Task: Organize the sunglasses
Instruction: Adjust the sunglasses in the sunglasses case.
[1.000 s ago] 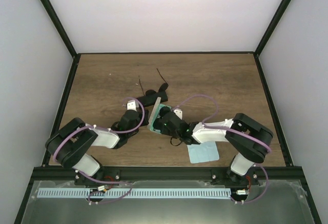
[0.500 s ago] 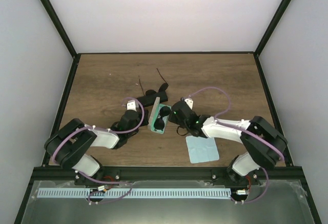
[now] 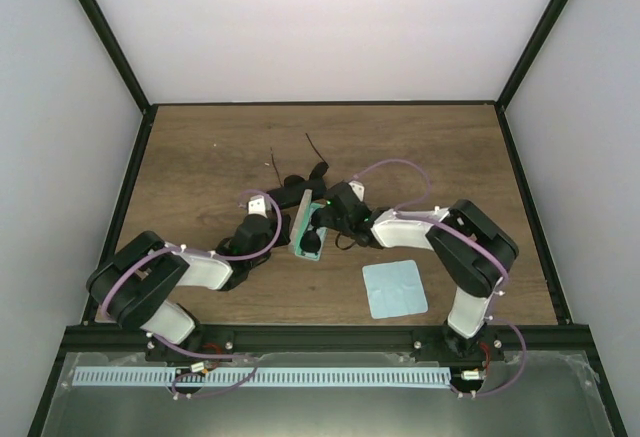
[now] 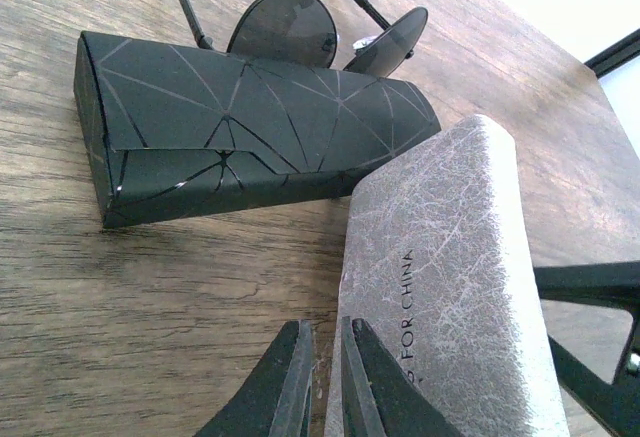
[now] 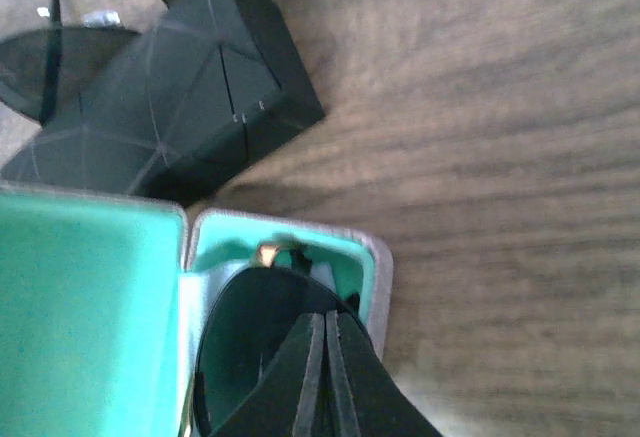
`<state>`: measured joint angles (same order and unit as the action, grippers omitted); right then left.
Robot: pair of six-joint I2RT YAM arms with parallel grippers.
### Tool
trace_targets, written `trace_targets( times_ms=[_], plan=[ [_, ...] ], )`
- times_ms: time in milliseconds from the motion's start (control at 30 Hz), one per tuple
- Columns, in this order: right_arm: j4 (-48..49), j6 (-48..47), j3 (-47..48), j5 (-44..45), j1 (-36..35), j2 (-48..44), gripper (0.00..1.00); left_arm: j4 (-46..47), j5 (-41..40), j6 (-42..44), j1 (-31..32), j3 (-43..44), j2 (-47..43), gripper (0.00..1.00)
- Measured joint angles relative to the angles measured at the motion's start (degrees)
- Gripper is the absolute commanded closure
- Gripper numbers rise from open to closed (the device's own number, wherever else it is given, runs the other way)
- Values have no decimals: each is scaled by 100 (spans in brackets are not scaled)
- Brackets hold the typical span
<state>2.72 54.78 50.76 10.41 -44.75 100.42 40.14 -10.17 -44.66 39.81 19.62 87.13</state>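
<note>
One pair of sunglasses [image 5: 255, 332] lies in an open grey case [image 3: 302, 249] with a teal lining [image 5: 90, 307]; one dark lens shows in the top view [image 3: 311, 244]. My right gripper [image 5: 325, 319] is shut, its tips resting on that lens [image 3: 323, 219]. My left gripper [image 4: 325, 372] is slightly open beside the case's raised silver-grey lid [image 4: 450, 277], at the case's left side [image 3: 289, 221]. The second pair of sunglasses [image 4: 285, 25] lies open on the table behind a black case [image 4: 250, 127], also seen from above [image 3: 318, 170].
A black case with a line pattern [image 3: 297, 194] lies just behind the open case, touching or nearly touching it [image 5: 190, 107]. A light blue square cloth [image 3: 393, 289] lies at the front right of the wooden table [image 3: 440, 157]. Black frame posts edge the table.
My right gripper pulled back to the right off the case, leaving the sunglasses in it, then came back over the case with shut fingers. The left arm has stayed still.
</note>
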Motion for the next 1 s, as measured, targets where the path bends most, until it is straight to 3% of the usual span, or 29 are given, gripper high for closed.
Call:
trace_targets(
  times_ms=[433,700,1000],
  plan=[
    [367,-92,105,-323,31,197,98,-83,2,17,0,0,-13,89],
    [-2,-81,-118,17,57,-378,96,-83,4,17,0,0,-13,89],
    [-549,-17,11,114,173,-76,97,-87,28,17,0,0,-20,89]
  ],
)
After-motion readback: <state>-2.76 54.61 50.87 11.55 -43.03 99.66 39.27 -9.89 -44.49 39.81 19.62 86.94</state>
